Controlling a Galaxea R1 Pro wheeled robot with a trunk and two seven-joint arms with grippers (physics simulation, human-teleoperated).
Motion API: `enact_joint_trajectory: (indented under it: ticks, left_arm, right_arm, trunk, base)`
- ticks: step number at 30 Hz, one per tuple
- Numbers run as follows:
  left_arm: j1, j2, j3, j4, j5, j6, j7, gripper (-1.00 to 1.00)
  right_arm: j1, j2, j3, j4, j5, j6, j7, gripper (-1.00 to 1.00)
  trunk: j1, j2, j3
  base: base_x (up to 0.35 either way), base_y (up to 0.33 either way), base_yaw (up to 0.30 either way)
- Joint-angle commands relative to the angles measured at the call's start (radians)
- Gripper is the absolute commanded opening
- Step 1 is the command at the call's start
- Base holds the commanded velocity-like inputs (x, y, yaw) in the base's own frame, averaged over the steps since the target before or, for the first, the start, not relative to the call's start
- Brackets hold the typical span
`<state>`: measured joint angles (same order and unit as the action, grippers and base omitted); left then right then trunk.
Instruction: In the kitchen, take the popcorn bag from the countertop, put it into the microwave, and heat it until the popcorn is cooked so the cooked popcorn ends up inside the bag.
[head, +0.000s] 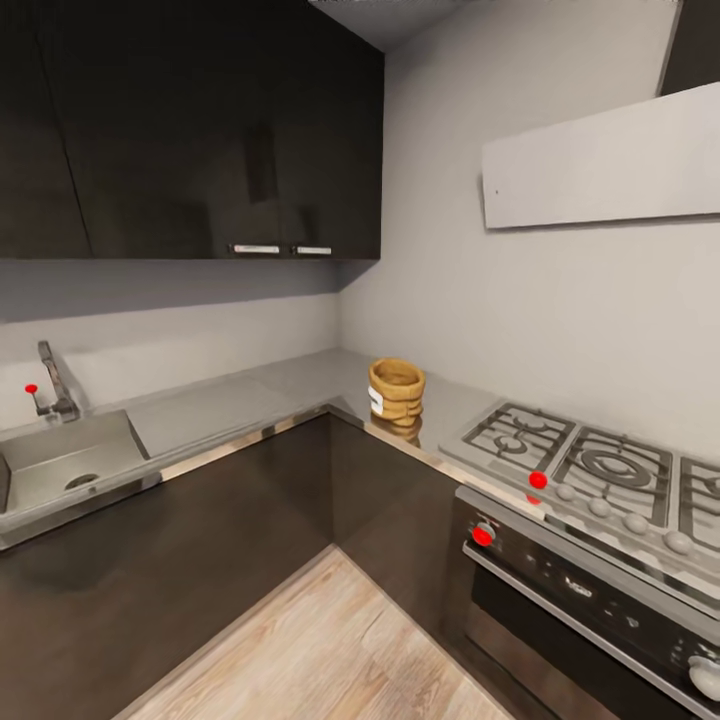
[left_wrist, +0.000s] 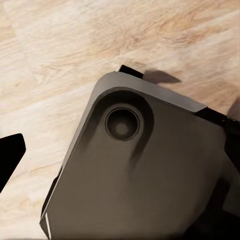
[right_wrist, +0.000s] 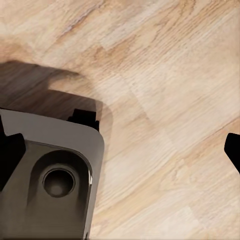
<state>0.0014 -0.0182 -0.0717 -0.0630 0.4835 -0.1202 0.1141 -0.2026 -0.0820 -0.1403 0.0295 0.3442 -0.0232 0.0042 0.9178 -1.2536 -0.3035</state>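
Both end effectors hang low over the wood floor beside the robot's dark base — in each wrist view dark fingertips sit at opposite edges, so both look spread wide. Farther out, the popcorn bag stands upright on the corner worktop, left of the hob. Likely light, crushable paper — take it gently around its sides.

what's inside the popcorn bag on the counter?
From the head view, the popcorn bag stands upright on the countertop with its rolled rim open. Only the tan inner wall shows; the bottom is hidden, so its contents can't be told.
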Motion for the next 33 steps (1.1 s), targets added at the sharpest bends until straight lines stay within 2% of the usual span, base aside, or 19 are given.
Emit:
enact_joint_trajectory:
  ticks: [1, 6, 9, 11, 33]
  left_arm:
    - [0.0, 0.0, -0.009, -0.001, 0.005, 0.0, 0.001, 1.0]
    - [0.0, 0.0, -0.014, -0.001, 0.003, 0.003, -0.009, 1.0]
    - [0.0, 0.0, -0.014, -0.001, 0.003, 0.003, -0.009, 1.0]
    - [0.0, 0.0, -0.014, -0.001, 0.003, 0.004, -0.008, 1.0]
    - [0.0, -0.002, -0.011, -0.001, 0.003, 0.002, 0.006, 1.0]
  right_arm:
    - [-0.001, 0.0, -0.008, 0.003, 0.009, -0.001, 0.0, 1.0]
    - [-0.001, 0.007, -0.01, 0.003, 0.01, 0.005, 0.023, 1.0]
    - [-0.001, 0.012, -0.012, 0.003, 0.006, -0.006, 0.151, 1.0]
    - [-0.001, 0.012, -0.013, 0.003, 0.005, -0.009, 0.168, 1.0]
    - [-0.001, 0.009, -0.013, 0.003, 0.007, -0.001, 0.143, 1.0]
  trunk:
    - [-0.004, 0.007, 0.002]
    - [-0.023, 0.042, 0.018]
    - [-0.035, 0.063, 0.027]
    - [-0.042, 0.077, 0.034]
    - [-0.127, 0.231, 0.102]
  base:
    - [0.0, 0.0, 0.0]
    - [0.0, 0.0, 0.0]
    - [0.0, 0.0, 0.0]
    - [0.0, 0.0, 0.0]
    - [0.0, 0.0, 0.0]
